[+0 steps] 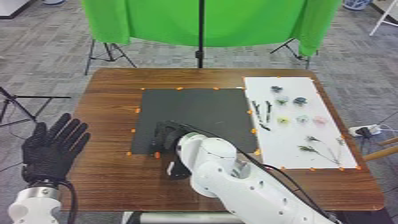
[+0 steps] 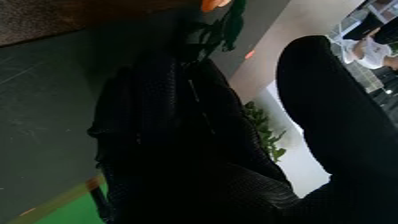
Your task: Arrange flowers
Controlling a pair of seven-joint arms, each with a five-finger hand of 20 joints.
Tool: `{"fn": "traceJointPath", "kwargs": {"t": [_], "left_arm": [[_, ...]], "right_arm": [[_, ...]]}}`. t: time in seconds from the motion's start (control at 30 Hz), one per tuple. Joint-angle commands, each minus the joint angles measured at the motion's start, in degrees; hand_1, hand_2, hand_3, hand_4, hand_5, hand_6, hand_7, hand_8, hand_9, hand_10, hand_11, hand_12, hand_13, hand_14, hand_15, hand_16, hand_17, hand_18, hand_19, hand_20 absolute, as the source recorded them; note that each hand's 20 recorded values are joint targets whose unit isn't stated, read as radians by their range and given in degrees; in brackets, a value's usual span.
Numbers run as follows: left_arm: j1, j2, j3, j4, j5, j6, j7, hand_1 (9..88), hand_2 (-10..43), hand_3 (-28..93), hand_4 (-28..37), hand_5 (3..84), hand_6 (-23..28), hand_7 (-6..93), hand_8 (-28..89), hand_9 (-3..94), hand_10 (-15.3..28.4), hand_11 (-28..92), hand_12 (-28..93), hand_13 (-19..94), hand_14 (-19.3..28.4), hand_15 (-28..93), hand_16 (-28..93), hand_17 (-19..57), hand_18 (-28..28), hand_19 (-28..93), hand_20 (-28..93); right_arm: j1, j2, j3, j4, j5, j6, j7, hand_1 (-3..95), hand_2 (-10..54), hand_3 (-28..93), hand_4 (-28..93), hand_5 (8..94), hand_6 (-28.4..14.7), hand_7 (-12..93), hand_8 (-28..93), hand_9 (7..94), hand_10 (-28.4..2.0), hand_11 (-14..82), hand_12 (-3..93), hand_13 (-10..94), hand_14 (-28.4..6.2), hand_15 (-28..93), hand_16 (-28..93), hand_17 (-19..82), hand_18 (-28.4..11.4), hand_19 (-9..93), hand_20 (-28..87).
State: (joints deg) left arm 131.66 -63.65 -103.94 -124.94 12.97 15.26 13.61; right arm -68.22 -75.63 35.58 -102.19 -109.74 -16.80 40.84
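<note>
Gray floor (image 1: 35, 40) is stretching around a brown wooden counter (image 1: 107, 100), and a bright green cloth (image 1: 160, 20) is hanging past its far edge. Six little flower heads (image 1: 320, 120) are lying on a white sheet (image 1: 274, 157) at the right. The far ones are showing dark blue and pale green, and the nearer ones are showing yellow, pale green and pink. Two dark twigs (image 1: 268, 111) are lying just left of them, and thin green sprigs (image 1: 308, 149) are resting on the near part of the sheet. Left of the sheet, a black mat (image 1: 195, 105) is lying flat, and little orange tabs (image 1: 179, 88) are dotting the edges of both. The right hand (image 1: 167, 135) is reaching over the mat's near left part. In the right wrist view, its fingers are pointing straight and close together, and its thumb is standing apart. Dark green leaves (image 2: 233, 27) are showing by the fingertips, but I cannot tell if they are touching. The left hand (image 1: 49, 152) is spreading its fingers wide at the counter's left side.
</note>
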Motion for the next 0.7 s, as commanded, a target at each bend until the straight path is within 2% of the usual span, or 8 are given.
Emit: {"fn": "traceJointPath", "kwargs": {"t": [0.03, 0.4, 0.7], "left_arm": [[0.17, -0.17, 0.32, 0.62, -0.02, 0.21, -0.82, 25.9, 13.3, 73, -28.3, 44.9, 9.5, 14.2, -8, 37.4, 15.9, 18, 12, 27, 15.1, 30, -4, -3.5, 13.5, 24, 13], [-0.21, 0.11, 0.9, 0.86, -0.63, 0.48, -0.76, 25.8, 13.3, 74, -28.3, 45.0, 9.5, 14.3, -8, 37.4, 15.9, 18, 13, 27, 15.1, 30, -4, -3.6, 13.5, 24, 13], [-0.5, 0.38, 1.29, 1.08, -0.42, 0.71, -1.28, 25.8, 13.4, 74, -28.3, 45.0, 9.6, 14.3, -8, 37.4, 15.9, 18, 12, 27, 15.1, 30, -4, -3.5, 13.5, 24, 13]], "right_arm": [[-0.66, -0.05, -0.5, 1.31, -0.7, 0.88, 0.53, 34.4, -4.6, 81, -20, 55.6, -13.2, 6, -10, 40.8, -24.8, 16.5, 17.6, 39, -23.2, 76, 20, 21, -26.4, 82, 40], [-1.34, 0.04, 0.5, 1.28, 0.82, 2.14, -0.02, 30.6, -4.0, 80, -20, 54.2, -5.5, 9, -10, 39.0, -25.0, 14.7, 17.7, 38, -23.3, 74, 18, 20, -26.4, 81, 40], [-2.03, -0.17, 1.0, 1.46, 1.02, 3.04, -0.3, 29.4, -4.4, 79, -20, 49.0, -3.9, 9, -10, 38.6, -25.1, 15.6, 18.6, 37, -23.7, 74, 18, 20, -26.4, 80, 40]]}}
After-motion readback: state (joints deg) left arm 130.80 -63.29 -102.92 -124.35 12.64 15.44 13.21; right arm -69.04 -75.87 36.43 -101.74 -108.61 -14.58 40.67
